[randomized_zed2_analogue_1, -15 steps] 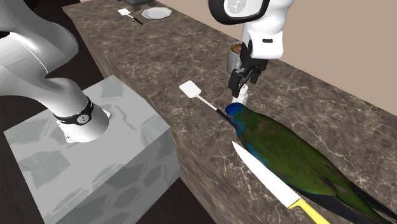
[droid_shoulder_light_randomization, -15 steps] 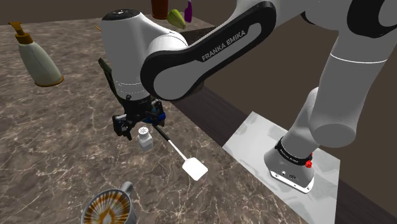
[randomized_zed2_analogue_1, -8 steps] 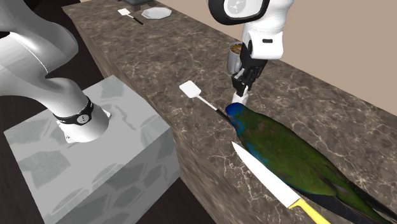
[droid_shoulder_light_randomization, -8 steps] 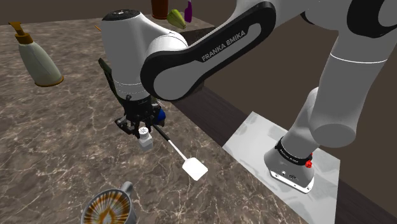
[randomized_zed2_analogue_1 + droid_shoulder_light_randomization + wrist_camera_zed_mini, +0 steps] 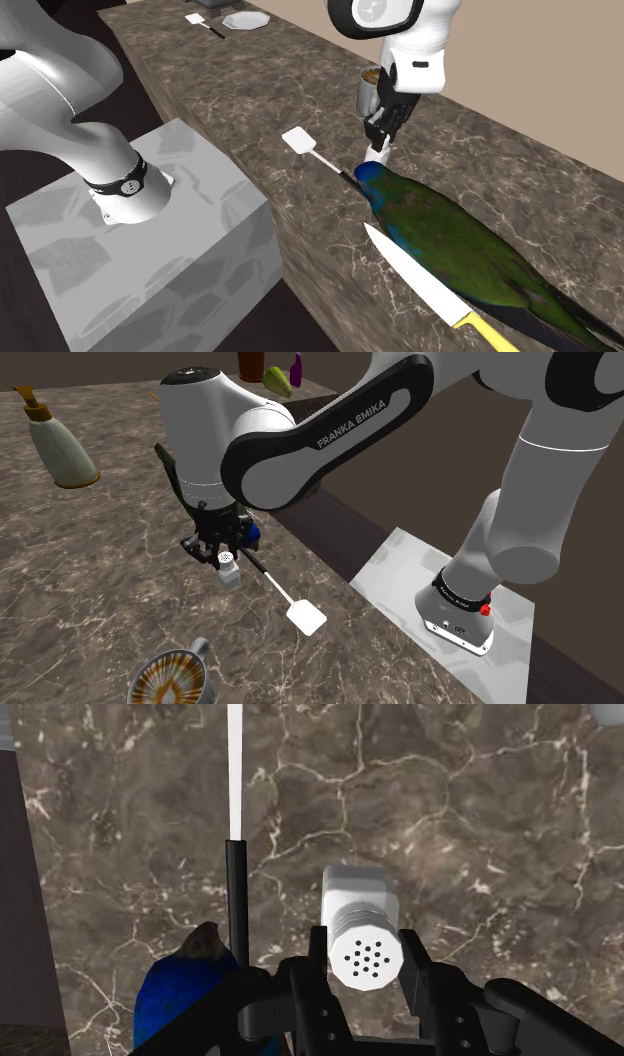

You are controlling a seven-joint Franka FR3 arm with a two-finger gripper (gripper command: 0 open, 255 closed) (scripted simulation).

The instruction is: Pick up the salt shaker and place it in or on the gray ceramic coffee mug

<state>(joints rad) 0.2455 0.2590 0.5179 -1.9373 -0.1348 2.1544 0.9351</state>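
Black gripper (image 5: 365, 954) clasping white salt shaker (image 5: 360, 902), marbled counter (image 5: 490, 814)

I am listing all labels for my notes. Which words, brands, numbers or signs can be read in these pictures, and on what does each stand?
"FRANKA EMIKA": pale capitals on the black panel of the arm, read in the shoulder view.
Small pale marks on the dark ring at the arm's foot: too small to read.
The salt shaker bears no writing, just holes in its cap.
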